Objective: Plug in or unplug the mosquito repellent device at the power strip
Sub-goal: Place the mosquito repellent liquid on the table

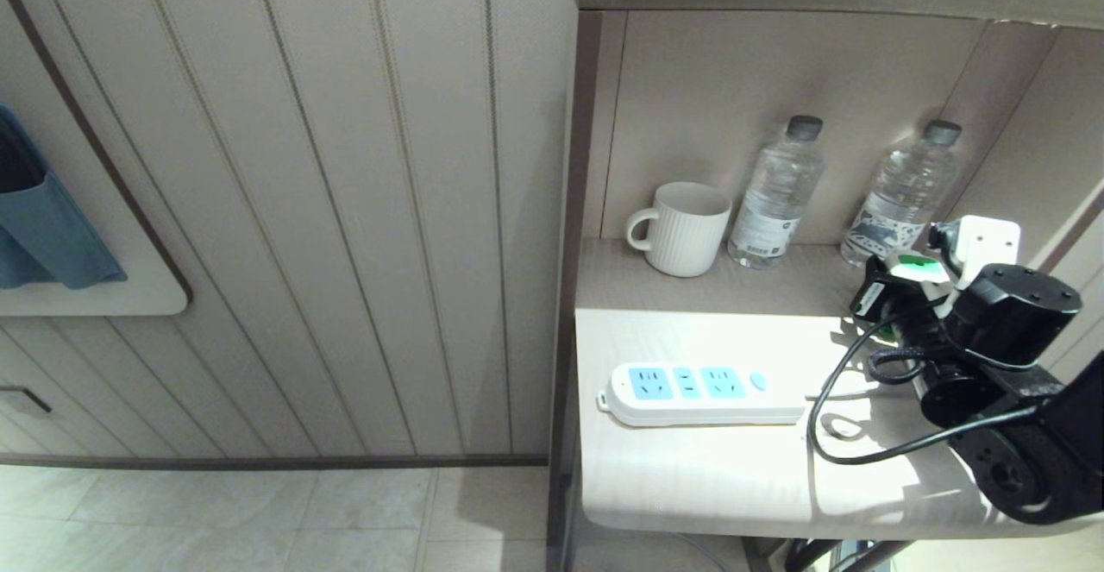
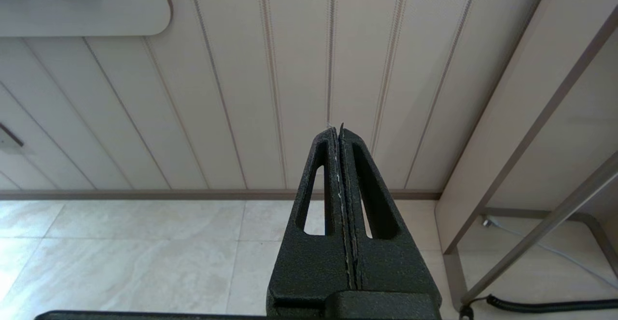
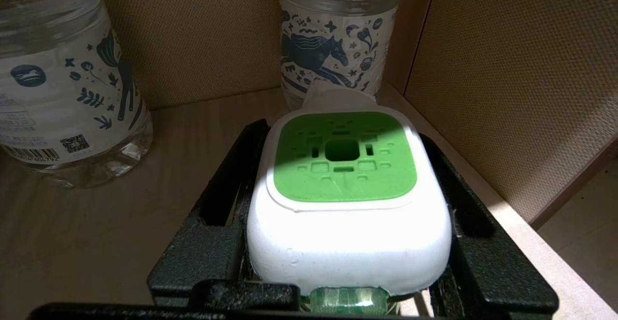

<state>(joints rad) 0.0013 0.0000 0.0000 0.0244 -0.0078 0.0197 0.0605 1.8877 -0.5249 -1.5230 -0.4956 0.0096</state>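
My right gripper [image 3: 345,204]: clamped on the mosquito repellent device [image 3: 347,189]. My left gripper [image 2: 341,134]: fingers pressed together, parked.

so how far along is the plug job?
Done: right gripper is shut on the device, held at the right of the shelf near a water bottle. In hand: the carry; the device is not at the power strip, whose three sockets show empty. Left: align over a socket and push in. Left gripper is parked, shut.

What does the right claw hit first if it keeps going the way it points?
Probably the water bottle in the shelf corner. The right claw, shut on the repellent device, points straight at it; the gap is hard to judge.
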